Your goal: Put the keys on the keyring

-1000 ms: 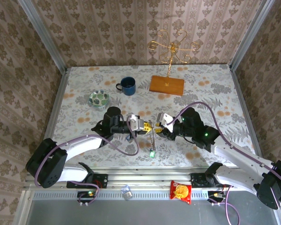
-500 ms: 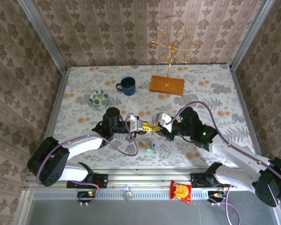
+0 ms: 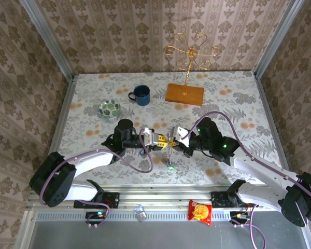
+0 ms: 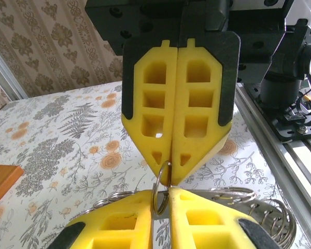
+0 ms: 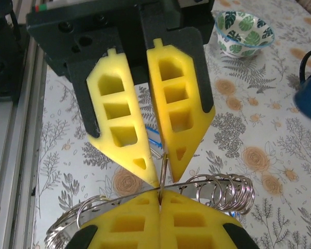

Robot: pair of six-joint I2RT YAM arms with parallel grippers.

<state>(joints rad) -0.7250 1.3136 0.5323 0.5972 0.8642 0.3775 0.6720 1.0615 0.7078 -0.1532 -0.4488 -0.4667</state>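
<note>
left claw [image 3: 164,140] and right claw [image 3: 173,140] have edged together, only the right clenched on the silvery beaded keyring [image 5: 217,192]; a green-tagged metal key [image 3: 169,167] dangles below, probably threaded.

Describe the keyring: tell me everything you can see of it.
The keyring is silvery metal, a springy coil of many thin wire loops bent in an arc. It is held above the table, with the right gripper pinching a thin loop and the left gripper part open around it, tip to tip. A green-tagged key seems to dangle beneath it.
</note>
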